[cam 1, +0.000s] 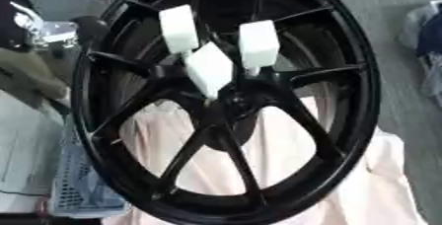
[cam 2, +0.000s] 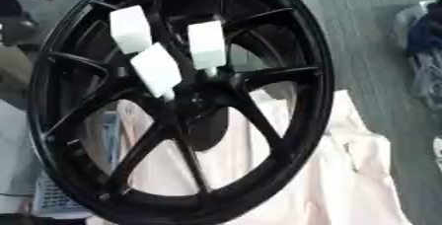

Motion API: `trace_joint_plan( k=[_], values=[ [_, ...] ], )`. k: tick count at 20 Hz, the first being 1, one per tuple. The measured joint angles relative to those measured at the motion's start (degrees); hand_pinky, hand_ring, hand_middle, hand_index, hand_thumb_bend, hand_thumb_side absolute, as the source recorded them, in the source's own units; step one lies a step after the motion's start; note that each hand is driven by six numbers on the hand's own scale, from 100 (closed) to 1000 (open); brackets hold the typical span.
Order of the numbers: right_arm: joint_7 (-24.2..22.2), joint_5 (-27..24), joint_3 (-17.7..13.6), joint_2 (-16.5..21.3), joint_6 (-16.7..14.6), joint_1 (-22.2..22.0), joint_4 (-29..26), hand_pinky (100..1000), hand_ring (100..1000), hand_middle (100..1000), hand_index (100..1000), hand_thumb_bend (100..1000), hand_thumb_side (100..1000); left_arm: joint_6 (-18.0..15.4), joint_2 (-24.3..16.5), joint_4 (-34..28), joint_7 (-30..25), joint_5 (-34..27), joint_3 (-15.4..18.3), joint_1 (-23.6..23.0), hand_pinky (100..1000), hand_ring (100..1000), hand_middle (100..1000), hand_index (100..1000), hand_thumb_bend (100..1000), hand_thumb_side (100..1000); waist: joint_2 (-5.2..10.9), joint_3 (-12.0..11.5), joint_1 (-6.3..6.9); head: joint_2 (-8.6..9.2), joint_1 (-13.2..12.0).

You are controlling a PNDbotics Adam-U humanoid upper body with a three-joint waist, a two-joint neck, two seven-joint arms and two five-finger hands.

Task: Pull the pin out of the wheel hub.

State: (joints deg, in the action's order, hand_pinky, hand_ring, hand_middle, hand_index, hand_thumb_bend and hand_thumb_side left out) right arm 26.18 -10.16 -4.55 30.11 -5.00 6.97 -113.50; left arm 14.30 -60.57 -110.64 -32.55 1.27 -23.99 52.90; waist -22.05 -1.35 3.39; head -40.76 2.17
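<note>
Black wheel hub (cam 1: 226,105) fills the frame, three white-headed pins (cam 1: 210,69) sticking out near its centre, handy for pulling, but only the left robot hand shows.

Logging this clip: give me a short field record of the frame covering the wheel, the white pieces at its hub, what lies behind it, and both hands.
wheel: black spoked wheel, tilted, fills most of the view
pins: three white block-shaped pieces clustered just above the hub centre, on thin stems
hub: black centre where the spokes meet
backdrop: pale pink cloth seen through and beside the spokes; grey floor on the right
left hand: in view at the upper left edge
right hand: not in view
task state: white pieces look still seated at the hub
</note>
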Motion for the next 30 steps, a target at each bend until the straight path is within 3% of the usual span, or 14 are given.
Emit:
trace_joint_plan(
  k=[6, 11, 20, 26, 30],
  values=[
    [0.0, 0.0, 0.0, 0.0, 0.0, 0.0, 0.0, 775, 776, 804, 788, 100, 709, 6.2, 3.3, 0.8, -0.6, -1.7, -2.4, 4.1, 894, 811, 714, 831, 374, 668, 0.17, 0.1, 0.02, -0.19, 0.0],
    [0.0, -0.1, 0.1, 0.0, 0.0, 0.0, 0.0, 776, 776, 804, 788, 100, 714, 8.4, 5.8, 3.4, -2.3, -1.4, -4.0, 5.9, 903, 829, 730, 838, 377, 633, 0.17, 0.3, 0.18, -0.42, 0.0],
    [-0.1, -0.3, 0.4, 0.0, 0.1, 0.6, 0.0, 775, 775, 801, 787, 100, 719, 8.4, 9.2, 7.9, -5.5, 1.6, -5.6, 7.8, 930, 878, 760, 859, 457, 605, 0.15, 0.9, 0.4, 0.14, 0.0],
    [-0.2, -0.6, 0.6, -0.1, 0.2, 0.9, 0.0, 775, 772, 799, 786, 100, 729, 7.4, 10.7, 10.6, -6.7, 4.4, -5.8, 8.2, 942, 898, 777, 876, 466, 543, -0.26, 1.3, 0.7, 0.14, -0.2],
    [-0.2, -0.6, 0.7, -0.1, 0.2, 1.1, 0.0, 774, 771, 797, 785, 100, 734, 7.1, 11.2, 12.0, -7.3, 5.6, -6.0, 8.2, 947, 908, 788, 892, 488, 552, -0.66, 1.4, 0.72, 0.15, -0.8]
  ],
)
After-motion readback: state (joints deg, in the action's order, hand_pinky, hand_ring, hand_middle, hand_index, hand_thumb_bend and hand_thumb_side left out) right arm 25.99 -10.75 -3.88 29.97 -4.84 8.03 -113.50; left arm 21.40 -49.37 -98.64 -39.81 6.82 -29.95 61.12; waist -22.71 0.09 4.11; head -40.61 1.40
